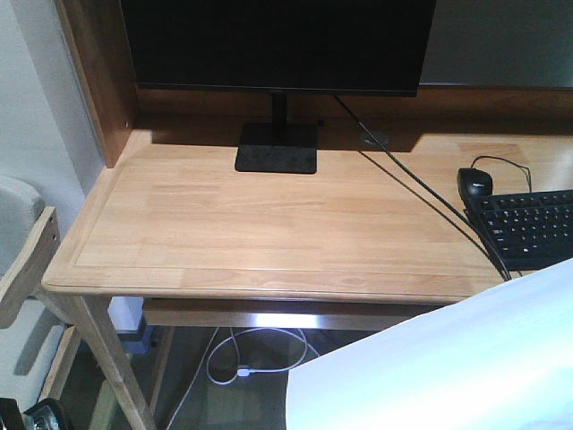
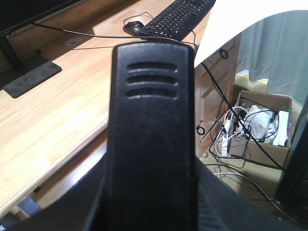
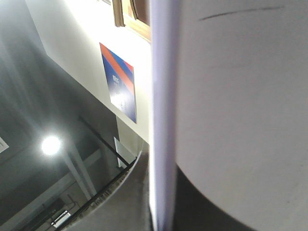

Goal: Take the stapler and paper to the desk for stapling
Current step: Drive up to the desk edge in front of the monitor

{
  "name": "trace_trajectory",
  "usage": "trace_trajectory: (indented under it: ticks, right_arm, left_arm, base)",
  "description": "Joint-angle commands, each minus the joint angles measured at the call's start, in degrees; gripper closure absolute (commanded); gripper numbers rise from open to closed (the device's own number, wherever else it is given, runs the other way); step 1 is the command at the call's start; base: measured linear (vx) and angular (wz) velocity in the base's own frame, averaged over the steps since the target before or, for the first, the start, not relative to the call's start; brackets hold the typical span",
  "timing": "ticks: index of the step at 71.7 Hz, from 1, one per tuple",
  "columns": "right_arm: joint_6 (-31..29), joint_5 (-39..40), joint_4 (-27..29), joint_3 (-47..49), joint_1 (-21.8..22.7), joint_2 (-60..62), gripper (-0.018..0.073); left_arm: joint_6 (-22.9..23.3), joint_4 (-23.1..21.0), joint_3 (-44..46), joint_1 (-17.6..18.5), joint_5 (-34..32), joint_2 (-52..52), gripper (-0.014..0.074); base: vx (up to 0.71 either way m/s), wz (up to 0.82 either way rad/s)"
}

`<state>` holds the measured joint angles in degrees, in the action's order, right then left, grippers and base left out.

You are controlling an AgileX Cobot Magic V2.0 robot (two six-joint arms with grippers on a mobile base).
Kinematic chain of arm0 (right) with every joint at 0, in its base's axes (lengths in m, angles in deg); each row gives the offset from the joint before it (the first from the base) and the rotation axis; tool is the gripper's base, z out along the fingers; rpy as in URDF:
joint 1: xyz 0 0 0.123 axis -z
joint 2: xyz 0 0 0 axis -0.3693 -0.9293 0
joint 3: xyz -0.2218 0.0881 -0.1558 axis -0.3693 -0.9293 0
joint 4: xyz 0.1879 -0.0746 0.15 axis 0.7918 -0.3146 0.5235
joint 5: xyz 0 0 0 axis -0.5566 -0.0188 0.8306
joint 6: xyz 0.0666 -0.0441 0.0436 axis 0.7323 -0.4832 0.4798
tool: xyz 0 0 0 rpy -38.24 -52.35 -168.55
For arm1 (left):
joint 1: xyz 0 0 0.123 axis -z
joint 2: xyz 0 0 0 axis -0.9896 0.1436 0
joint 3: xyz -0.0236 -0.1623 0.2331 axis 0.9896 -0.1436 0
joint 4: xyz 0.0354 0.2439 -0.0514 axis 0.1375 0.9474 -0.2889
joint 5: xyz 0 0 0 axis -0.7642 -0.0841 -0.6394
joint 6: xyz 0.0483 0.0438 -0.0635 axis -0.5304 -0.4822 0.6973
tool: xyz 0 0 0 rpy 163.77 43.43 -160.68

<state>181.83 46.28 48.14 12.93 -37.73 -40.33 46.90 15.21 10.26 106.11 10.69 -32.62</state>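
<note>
Up in the air near the front edge of the desk [image 1: 269, 215]: the stapler [image 2: 151, 125], black, upright in the left wrist view, three ridges across its upper end, filling the middle of the frame. Pinched low down by the left gripper [image 2: 151, 211] (only dark bulk on either side at the bottom of the view, fingertips hidden behind the stapler). No part of it seen resting on the wood.

Also in the air, before the front right corner: the paper [image 1: 448, 367], white and blank, tilted, covering that corner and part of the front edge in the front view. Not lying flat on the wood; impossible to tell whether any of it reaches over the top. In the right wrist view, seen edge-on and very close, broad face filling the right half. Pinched by the right gripper [image 3: 159, 207], dark finger shapes against both faces at the bottom of the view, tips not clear.

On the desk: a monitor [image 1: 277, 40] at the back edge on a flat black base [image 1: 277, 148]; a black mouse [image 1: 474, 184] and black keyboard [image 1: 528, 224] near the right edge, just beside each other; a dark cable [image 1: 430, 202] running from the back toward the front right corner. Beside the left edge, a pale chair [image 1: 22, 260]. On the floor past the right side panel, a cardboard box [image 2: 262, 125] of white cords. Behind the paper, a wall poster [image 3: 119, 82] and a bright lamp [image 3: 50, 144].
</note>
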Motion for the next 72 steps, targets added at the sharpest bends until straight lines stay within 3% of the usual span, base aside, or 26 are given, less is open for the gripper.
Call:
trace_trajectory:
  ticks: [1,72]
  right_arm:
    - [-0.4,3.0,0.6,1.6,0.1,-0.8,0.0562]
    - [-0.4,2.8,0.5,1.6,0.1,-0.8,0.0562]
  left_arm:
    - [0.0,-2.5,1.5,0.1,-5.6,0.5,0.0603]
    - [0.0,-2.5,1.5,0.0,-5.6,0.5,0.0603]
  base:
    - [0.08,-0.04]
    - [0.12,-0.04]
